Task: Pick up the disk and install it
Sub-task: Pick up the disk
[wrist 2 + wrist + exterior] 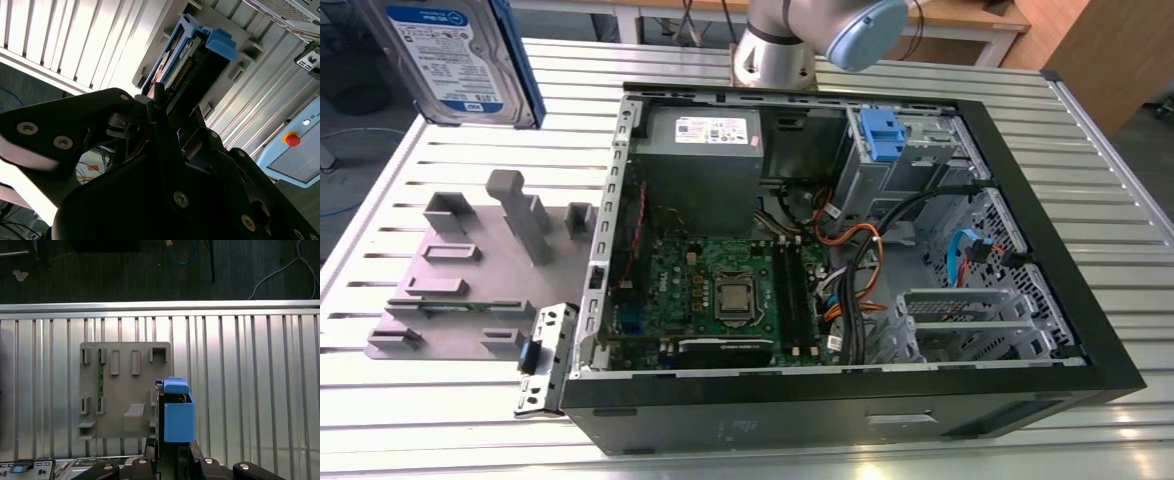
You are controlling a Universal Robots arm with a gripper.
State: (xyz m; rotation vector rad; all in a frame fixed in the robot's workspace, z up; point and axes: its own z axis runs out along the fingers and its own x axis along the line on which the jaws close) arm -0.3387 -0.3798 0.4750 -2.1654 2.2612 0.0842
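Nearest the exterior camera, the disk (454,55) stands upright at that view's far left, lifted off the surface. Its blue-and-white label faces the lens and its long axis runs roughly up and down.

Beneath everything lies the slatted metal surface (1107,170). On it sits an open black computer case (827,425), with a green board (720,290), a grey power box (700,150) and a second blue carrier (881,135) inside. The arm (801,40) rises behind the case. A grey holder (467,290) with upright posts lies to the exterior view's left of the case.

Both wrist views show what the exterior view does not: black fingers (158,107) clamped on the disk, one on each flat side. In the first wrist view the disk is seen end-on, its blue handle end pointing away from the fingers, down toward one edge of the holder. The second wrist view looks along its thin edge, with the blue handle at the far tip.
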